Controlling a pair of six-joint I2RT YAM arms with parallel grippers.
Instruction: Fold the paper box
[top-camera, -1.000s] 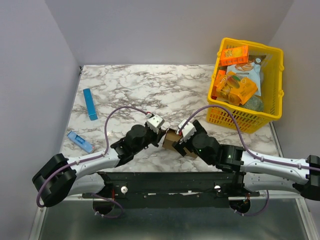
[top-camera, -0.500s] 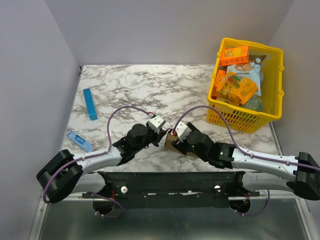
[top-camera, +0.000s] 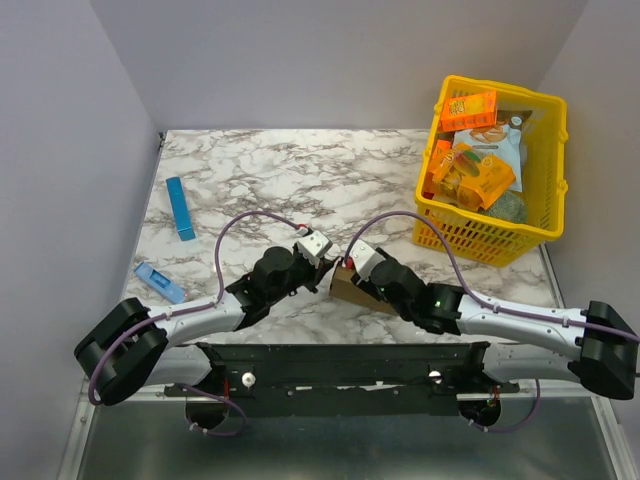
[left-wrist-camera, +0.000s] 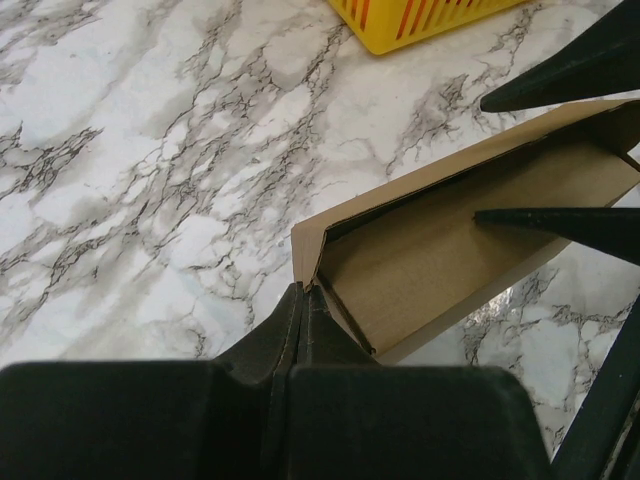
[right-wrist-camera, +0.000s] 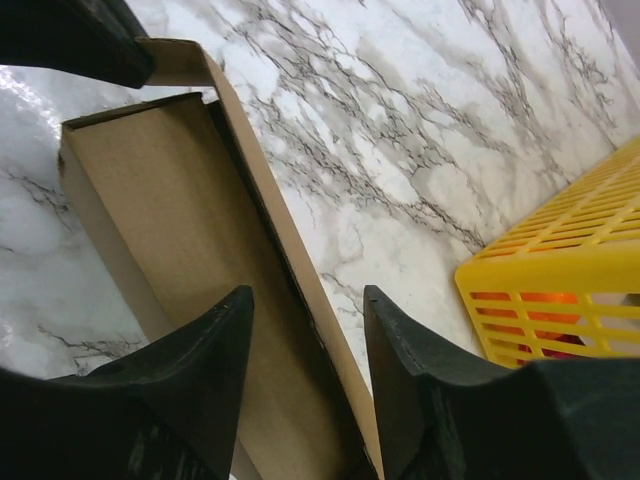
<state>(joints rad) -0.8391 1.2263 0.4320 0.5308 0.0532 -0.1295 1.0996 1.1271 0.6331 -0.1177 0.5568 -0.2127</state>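
Note:
The paper box (top-camera: 347, 289) is a plain brown carton lying open-topped on the marble table between my two arms. My left gripper (top-camera: 327, 268) is shut on the box's corner flap (left-wrist-camera: 303, 262), its jaws pressed together on the thin cardboard. My right gripper (top-camera: 354, 276) stands open astride the box's long side wall (right-wrist-camera: 290, 270), with one finger (right-wrist-camera: 205, 360) inside the box (right-wrist-camera: 150, 210) and the other outside over the table. The right fingertips (left-wrist-camera: 560, 222) show about midway along the box in the left wrist view. The left finger (right-wrist-camera: 70, 35) shows at the box's far corner in the right wrist view.
A yellow basket (top-camera: 540, 215) holding orange snack boxes stands at the back right, close beyond the box (right-wrist-camera: 560, 290). A slim blue bar (top-camera: 180, 208) and a small blue packet (top-camera: 160, 283) lie at the left. Grey walls enclose the table.
My right gripper has slid left and down over the box, and its jaws have narrowed around the side wall. The left gripper has stayed shut on the box's corner.

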